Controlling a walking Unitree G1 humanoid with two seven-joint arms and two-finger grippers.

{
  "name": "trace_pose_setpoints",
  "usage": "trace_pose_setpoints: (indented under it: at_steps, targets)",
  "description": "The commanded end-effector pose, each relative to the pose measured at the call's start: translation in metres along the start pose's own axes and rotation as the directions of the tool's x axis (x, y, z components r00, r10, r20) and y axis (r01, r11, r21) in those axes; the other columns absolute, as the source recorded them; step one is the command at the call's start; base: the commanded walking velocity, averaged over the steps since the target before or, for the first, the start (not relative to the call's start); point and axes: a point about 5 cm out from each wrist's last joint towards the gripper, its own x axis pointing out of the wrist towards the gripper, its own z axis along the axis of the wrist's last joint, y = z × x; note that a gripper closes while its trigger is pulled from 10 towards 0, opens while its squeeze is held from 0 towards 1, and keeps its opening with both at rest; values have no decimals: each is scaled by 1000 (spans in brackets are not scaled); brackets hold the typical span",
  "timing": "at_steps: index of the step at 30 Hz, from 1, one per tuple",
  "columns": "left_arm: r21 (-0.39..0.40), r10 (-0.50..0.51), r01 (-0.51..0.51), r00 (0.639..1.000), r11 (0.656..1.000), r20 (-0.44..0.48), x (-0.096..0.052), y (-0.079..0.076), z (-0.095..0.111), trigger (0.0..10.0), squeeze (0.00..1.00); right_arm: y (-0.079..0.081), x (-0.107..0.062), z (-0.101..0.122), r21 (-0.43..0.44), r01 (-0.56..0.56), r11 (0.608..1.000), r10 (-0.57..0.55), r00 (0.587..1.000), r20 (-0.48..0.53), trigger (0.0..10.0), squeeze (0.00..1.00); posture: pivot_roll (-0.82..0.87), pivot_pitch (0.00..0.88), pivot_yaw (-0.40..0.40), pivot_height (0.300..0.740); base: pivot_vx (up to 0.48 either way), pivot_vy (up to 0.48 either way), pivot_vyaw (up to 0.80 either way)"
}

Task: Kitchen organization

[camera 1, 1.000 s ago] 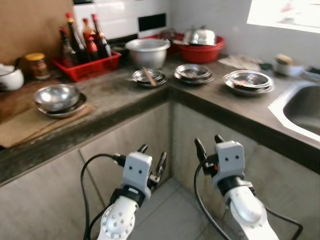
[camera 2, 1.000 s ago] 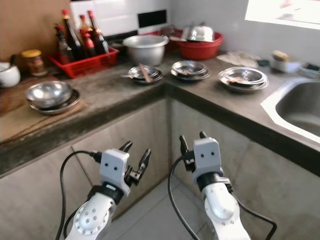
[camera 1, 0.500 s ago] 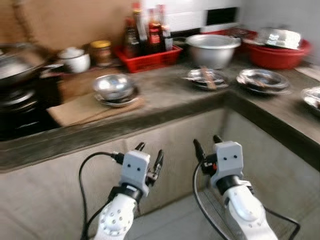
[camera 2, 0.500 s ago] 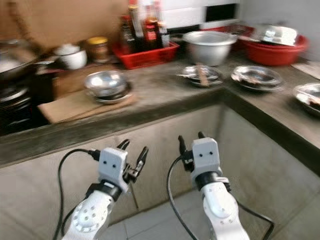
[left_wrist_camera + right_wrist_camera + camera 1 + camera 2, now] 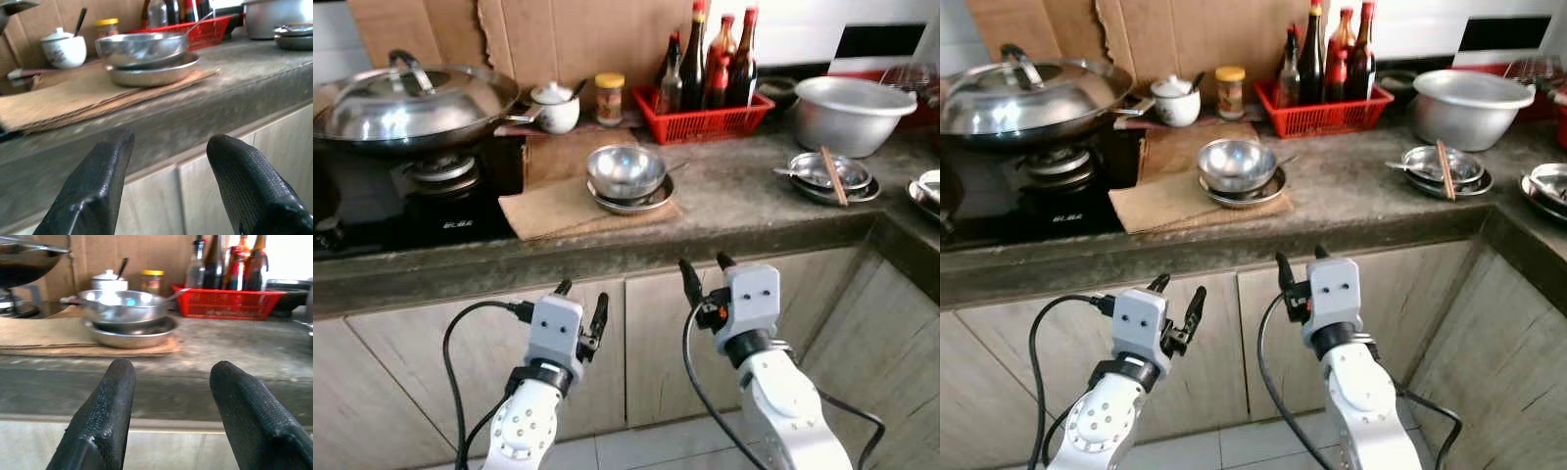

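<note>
Left gripper [image 5: 579,308]: I hold it below the desk edge, before the cupboard doors; jaws apart, gripping nothing.
Right gripper [image 5: 702,277]: just beside the left one, a little higher, also short of the desk edge; jaws spread, empty.
Desk [image 5: 744,201]: a dark, worn stone top running across ahead of both jaws, turning a corner beyond the right gripper.
Steel bowl [image 5: 626,170]: straight ahead of the jaws and above them, sitting in a shallow steel plate [image 5: 631,201] on a sheet of cardboard [image 5: 555,208].
Stove [image 5: 406,194]: black, beyond the left gripper's outer side, carrying a lidded wok [image 5: 408,104].
Red basket [image 5: 708,121]: at the back of the desk, past the bowl, holding dark sauce bottles [image 5: 715,65].
White pot [image 5: 554,105]: beside a yellow-capped jar [image 5: 608,97], behind the cardboard sheet.
Large metal basin [image 5: 847,113]: far beyond the right gripper's outer side, with a steel dish [image 5: 831,174] carrying chopsticks [image 5: 831,175] nearer the edge.
Wall: torn brown cardboard [image 5: 558,39] propped behind the stove.
Cupboards [image 5: 401,372]: pale wood-grain doors under the desk.
</note>
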Motion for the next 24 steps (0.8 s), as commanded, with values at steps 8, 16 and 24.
trace_pose_setpoints:
  at_steps: [8,16,24]
  targets:
    - [3,-17,17,1000,1000,18,1,-5,4,10000,0,2,3,1,24,-31,999,31,999,8,10000,0,122,36,-5,740,301,0,0]
    - [3,-7,7,1000,1000,19,2,-5,4,10000,0,2,8,4,14,-54,998,54,998,21,10000,0,125,37,-12,740,296,0,0]
    - [-4,-1,1,1000,1000,17,2,-5,4,10000,0,2,13,6,3,-70,998,70,997,29,10000,0,126,42,-14,740,67,0,0]
